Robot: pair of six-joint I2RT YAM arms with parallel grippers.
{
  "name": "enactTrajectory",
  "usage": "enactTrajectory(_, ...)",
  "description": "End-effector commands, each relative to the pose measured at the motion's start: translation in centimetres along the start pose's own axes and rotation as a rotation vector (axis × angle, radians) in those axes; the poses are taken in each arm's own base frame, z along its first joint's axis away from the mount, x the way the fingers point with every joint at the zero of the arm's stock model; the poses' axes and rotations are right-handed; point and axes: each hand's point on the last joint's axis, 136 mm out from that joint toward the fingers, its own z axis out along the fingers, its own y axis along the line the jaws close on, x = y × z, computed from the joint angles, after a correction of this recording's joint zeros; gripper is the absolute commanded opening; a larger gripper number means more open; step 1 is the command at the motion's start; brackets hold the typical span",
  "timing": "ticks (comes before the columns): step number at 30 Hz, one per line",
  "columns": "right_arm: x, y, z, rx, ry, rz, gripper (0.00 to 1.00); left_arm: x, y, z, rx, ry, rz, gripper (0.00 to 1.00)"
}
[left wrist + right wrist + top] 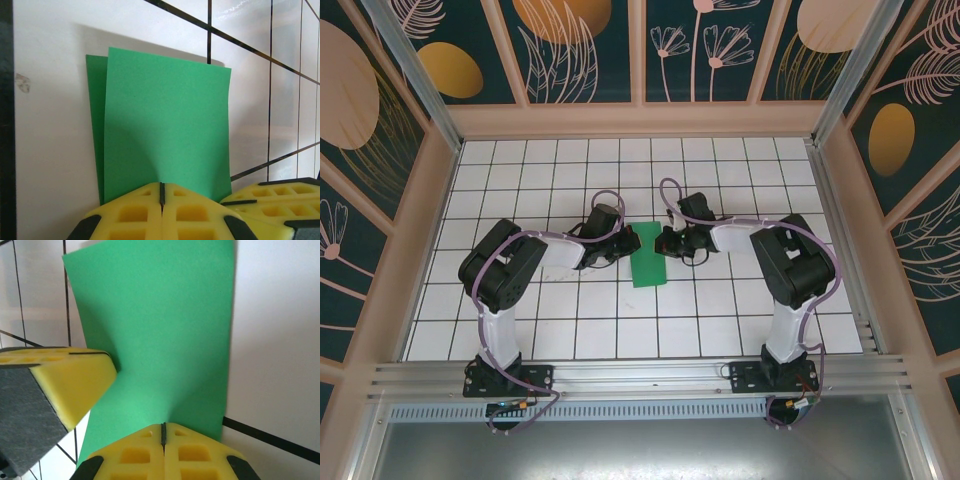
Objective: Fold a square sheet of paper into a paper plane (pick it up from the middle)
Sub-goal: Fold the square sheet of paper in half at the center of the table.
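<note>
The square sheet of paper (pixel 647 256) is bright green and folded in two, lying on the white tiles between both arms. In the left wrist view the paper (pixel 165 125) shows two layers, the lower one peeking out on the left. It bulges up into my left gripper (pixel 161 192), which is shut on its left edge. My right gripper (pixel 163 432) is shut on the opposite edge, where the paper (pixel 165 330) also rises to the tips. From above, the left gripper (pixel 630 243) and right gripper (pixel 662 241) face each other over the paper's far half.
The white grid-tiled table (pixel 720 300) is walled by a wooden frame. An aluminium rail (pixel 640 378) runs along the near edge by the arm bases. The other arm's yellow fingers (pixel 272 197) crowd the left wrist view, and likewise the fingers (pixel 60 385) in the right wrist view.
</note>
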Motion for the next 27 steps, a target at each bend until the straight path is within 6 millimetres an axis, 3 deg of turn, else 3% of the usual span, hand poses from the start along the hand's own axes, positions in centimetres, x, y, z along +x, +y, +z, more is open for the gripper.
enactTrajectory(1, 2.3, -1.3, 0.2, 0.034, 0.063, 0.005, 0.0, 7.7, 13.9, -0.8, -0.458, 0.203, -0.085, 0.0)
enactTrajectory(9, 4.2, -1.9, -1.5, 0.043, 0.086, -0.017, 0.0, 7.7, 14.0, -0.9, -0.46, 0.202, -0.083, 0.0)
enactTrajectory(15, 1.5, 1.3, -2.8, -0.02, 0.007, -0.068, 0.0, 7.7, 13.9, -0.8, -0.457, 0.201, -0.079, 0.0)
enactTrajectory(20, 0.5, 1.8, -1.6, -0.04, 0.007, -0.059, 0.0, 7.6, 13.8, -0.8, -0.453, 0.202, -0.077, 0.0)
enactTrajectory(27, 2.2, 1.8, -0.3, -0.059, 0.063, -0.052, 0.0, 7.6, 13.8, -0.7, -0.452, 0.205, -0.074, 0.0)
